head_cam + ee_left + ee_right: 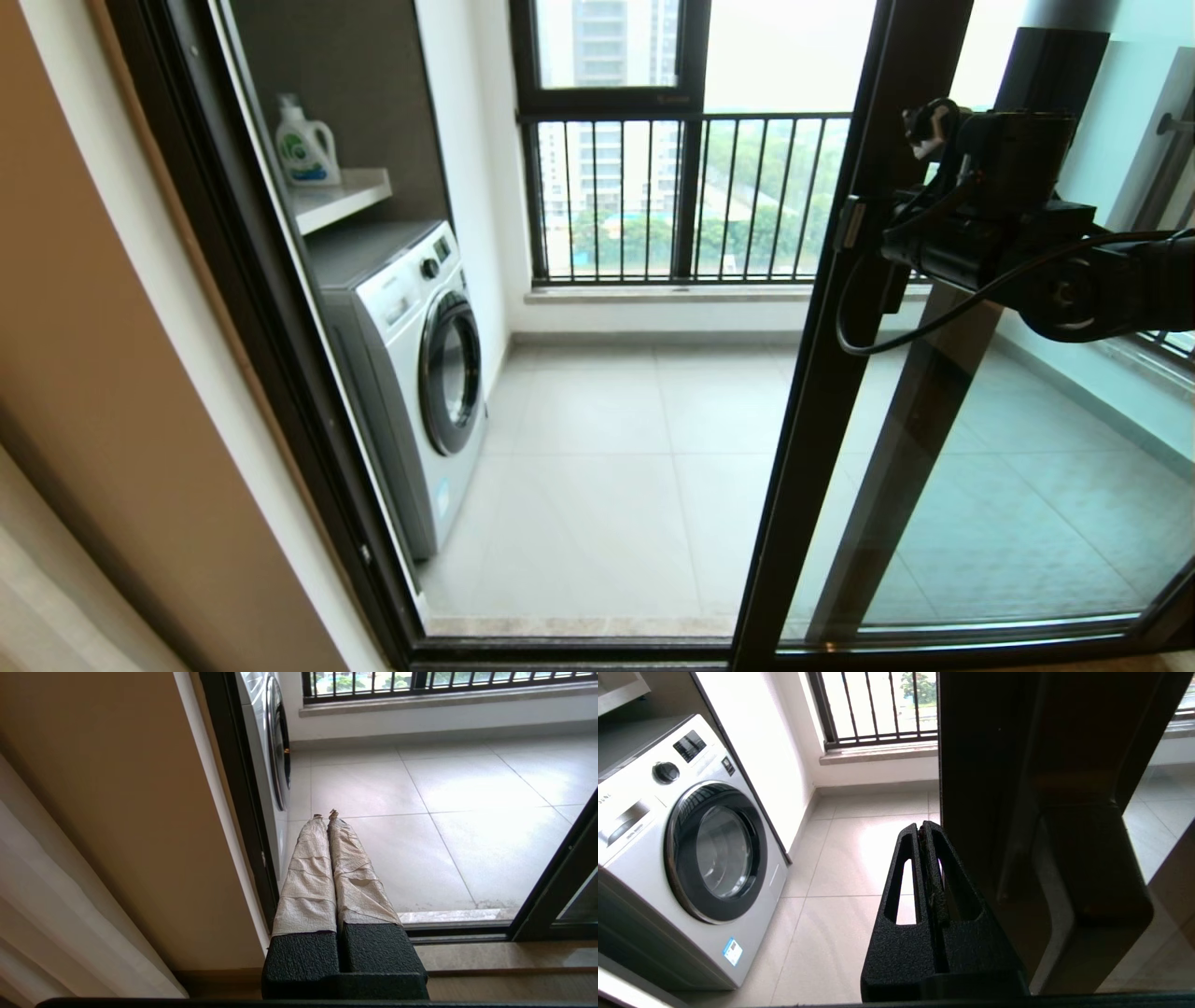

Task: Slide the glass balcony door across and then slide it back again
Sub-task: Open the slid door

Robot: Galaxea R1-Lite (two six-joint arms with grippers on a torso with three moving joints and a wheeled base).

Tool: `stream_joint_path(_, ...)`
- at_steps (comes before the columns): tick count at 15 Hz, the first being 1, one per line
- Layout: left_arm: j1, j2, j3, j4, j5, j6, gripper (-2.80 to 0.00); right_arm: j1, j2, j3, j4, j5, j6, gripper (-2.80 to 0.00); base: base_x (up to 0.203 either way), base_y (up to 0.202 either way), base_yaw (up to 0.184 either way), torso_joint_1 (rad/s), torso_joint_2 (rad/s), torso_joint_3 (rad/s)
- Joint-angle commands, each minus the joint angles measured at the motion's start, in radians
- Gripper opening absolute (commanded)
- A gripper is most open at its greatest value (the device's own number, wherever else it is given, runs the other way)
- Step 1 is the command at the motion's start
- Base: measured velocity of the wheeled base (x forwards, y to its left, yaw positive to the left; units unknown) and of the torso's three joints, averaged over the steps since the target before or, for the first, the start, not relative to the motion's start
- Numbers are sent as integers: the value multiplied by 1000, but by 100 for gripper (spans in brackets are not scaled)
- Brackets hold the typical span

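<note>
The glass balcony door (826,392) stands slid to the right, its dark upright near the middle right of the head view, and the doorway to its left is open. My right arm (1008,252) reaches in from the right at handle height. The right gripper (924,828) is shut on nothing, right beside the leading edge of the door's upright (985,765); I cannot tell whether they touch. The lever handle (1057,896) shows close by on that upright. My left gripper (325,814), its fingers wrapped in tape, is shut and empty, low by the left jamb (238,788).
A white washing machine (420,373) stands inside the balcony at the left, under a shelf with a detergent bottle (303,145). The black-barred railing window (681,196) closes the far side. A second dark-framed panel (934,420) sits behind the door. The floor track (579,646) runs along the threshold.
</note>
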Motion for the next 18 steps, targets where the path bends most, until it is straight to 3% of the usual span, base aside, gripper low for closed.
stream_joint_path(1, 1, 2, 0, 0, 0, 0, -280, -45, -2, 3, -3, 17, 1, -280, 0, 0, 0, 0, 0, 0)
stream_joint_path(13, 1, 2, 0, 0, 0, 0, -280, -202, -6, 36, -4, 98, -4, -280, 0, 0, 0, 0, 0, 0)
stream_joint_path(18, 0, 2, 0, 0, 0, 0, -280, -232, -7, 36, -4, 106, -4, -280, 0, 0, 0, 0, 0, 0)
